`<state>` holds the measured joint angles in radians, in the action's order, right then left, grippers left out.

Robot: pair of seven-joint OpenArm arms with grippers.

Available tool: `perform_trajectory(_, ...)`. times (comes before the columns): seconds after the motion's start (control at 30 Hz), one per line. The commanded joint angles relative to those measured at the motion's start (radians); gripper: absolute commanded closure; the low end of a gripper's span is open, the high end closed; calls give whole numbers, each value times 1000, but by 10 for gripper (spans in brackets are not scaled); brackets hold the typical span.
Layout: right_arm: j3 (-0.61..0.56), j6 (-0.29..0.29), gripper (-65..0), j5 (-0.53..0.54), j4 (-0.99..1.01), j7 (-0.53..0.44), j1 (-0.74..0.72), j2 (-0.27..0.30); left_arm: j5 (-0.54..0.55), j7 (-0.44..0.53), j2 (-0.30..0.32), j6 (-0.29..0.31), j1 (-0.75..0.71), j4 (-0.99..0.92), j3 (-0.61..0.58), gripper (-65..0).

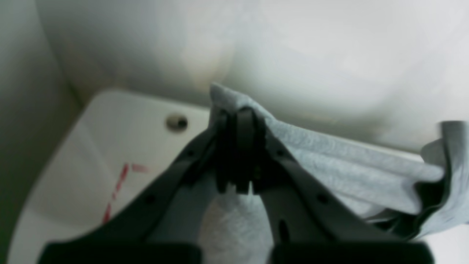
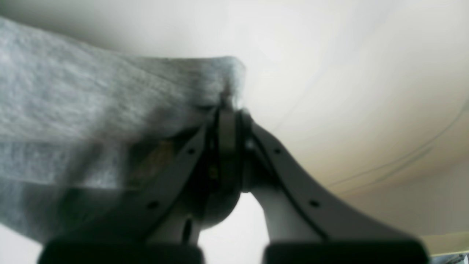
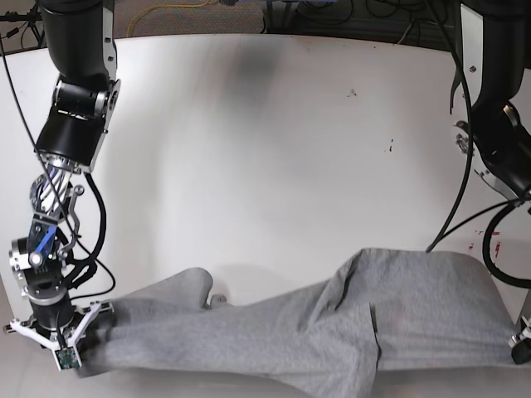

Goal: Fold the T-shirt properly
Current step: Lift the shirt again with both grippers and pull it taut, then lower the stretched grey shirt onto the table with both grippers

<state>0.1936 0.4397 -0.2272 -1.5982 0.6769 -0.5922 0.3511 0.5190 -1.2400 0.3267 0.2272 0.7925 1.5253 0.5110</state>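
The heather-grey T-shirt (image 3: 315,332) hangs stretched and rumpled in the air above the near part of the white table (image 3: 265,124), held at both ends. On the left of the base view, my right gripper (image 3: 73,347) is shut on one end of the cloth. The right wrist view shows its jaws (image 2: 227,106) pinched on a grey edge of the T-shirt (image 2: 91,110). My left gripper (image 3: 518,344) is at the far right edge, shut on the other end. In the left wrist view its fingertips (image 1: 238,113) clamp a folded edge of the T-shirt (image 1: 329,157). No lettering shows.
Cables (image 3: 332,21) run along the table's far edge. Small dark specks (image 3: 390,148) mark the tabletop. Red tape marks (image 1: 117,187) and a screw hole (image 1: 177,122) lie on the white surface beside the left gripper. Both arm bodies stand at the table's sides.
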Motion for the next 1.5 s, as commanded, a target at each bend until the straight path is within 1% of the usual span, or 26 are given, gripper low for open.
perform_trajectory(0.0,50,-18,0,-11,-49,-24,38,-10,45,29,15,1,-35,42,7,0)
perform_trajectory(0.07,74,-17,0,-14,-61,-42,90,-30,68,29,15,1,-97,60,22,0)
perform_trajectory(0.27,126,-17,0,-13,-84,-85,262,-65,117,29,15,1,-262,90,44,0)
perform_trajectory(0.5,186,-17,0,-13,-103,-153,440,-139,198,30,21,1,-451,91,47,0)
perform_trajectory(0.67,201,-17,0,-13,-104,-177,533,-166,238,30,22,1,-585,91,47,0)
perform_trajectory(0.8,201,-17,0,-13,-104,-187,611,-179,243,30,24,1,-687,91,47,0)
perform_trajectory(0.93,203,-18,0,-13,-103,-211,656,-203,238,30,24,1,-755,87,47,0)
perform_trajectory(1.07,201,-22,0,-13,-101,-225,703,-211,238,32,24,1,-818,88,47,0)
perform_trajectory(1.17,201,-22,0,-11,-101,-227,719,-237,237,32,22,1,-850,85,47,0)
perform_trajectory(1.23,201,-22,0,-13,-103,-227,722,-245,235,33,22,1,-864,80,47,0)
perform_trajectory(1.47,201,-22,0,-13,-104,-227,736,-251,234,33,24,1,-905,80,47,0)
